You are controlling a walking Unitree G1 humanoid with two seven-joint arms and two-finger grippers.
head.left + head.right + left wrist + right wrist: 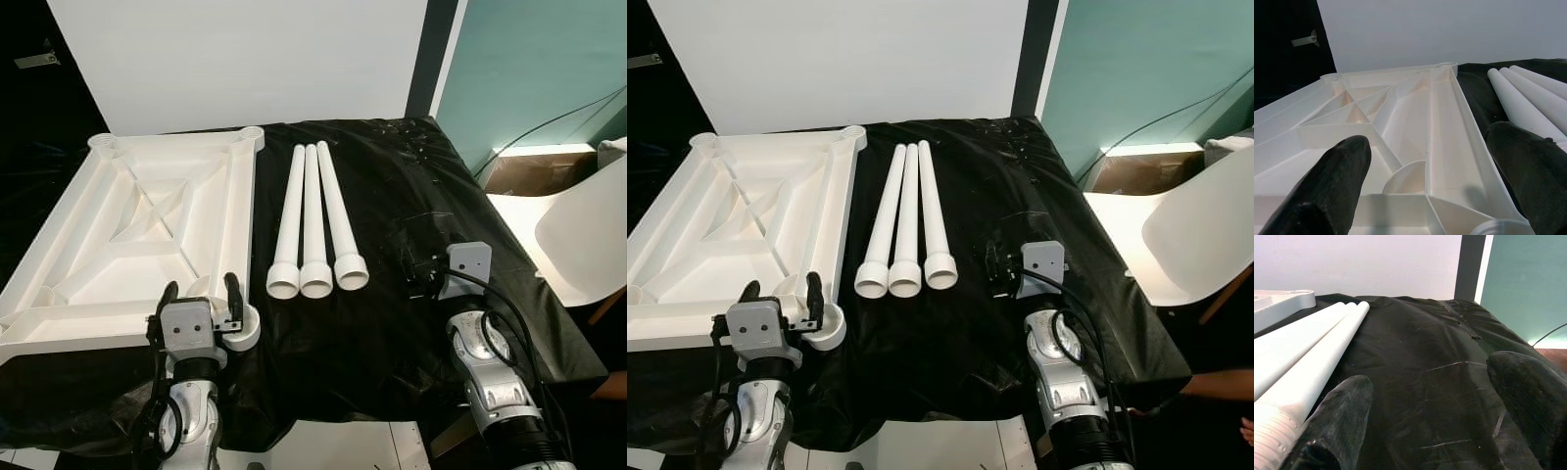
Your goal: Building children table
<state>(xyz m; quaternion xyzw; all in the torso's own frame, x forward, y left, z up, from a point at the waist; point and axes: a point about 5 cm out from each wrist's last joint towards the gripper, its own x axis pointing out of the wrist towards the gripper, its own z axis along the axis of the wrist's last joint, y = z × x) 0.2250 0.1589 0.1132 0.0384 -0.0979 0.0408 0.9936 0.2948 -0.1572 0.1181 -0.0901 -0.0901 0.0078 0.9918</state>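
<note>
A white plastic tabletop (pixel 147 220) lies upside down on the black-covered table, ribs facing up, with round leg sockets at its corners. Three white table legs (pixel 313 215) lie side by side to its right, threaded ends toward me. My left gripper (pixel 200 294) is open at the tabletop's near right corner, its right finger above the corner socket (pixel 243 328). My right gripper (pixel 416 269) is open just above the black cloth, right of the legs (pixel 1308 362), with nothing between its fingers (pixel 1342 416).
Black cloth (pixel 411 196) covers the table. A white chair (pixel 578 235) and a cardboard box (pixel 529 171) stand to the right, beside a teal wall. A white panel (pixel 245 59) leans behind the table.
</note>
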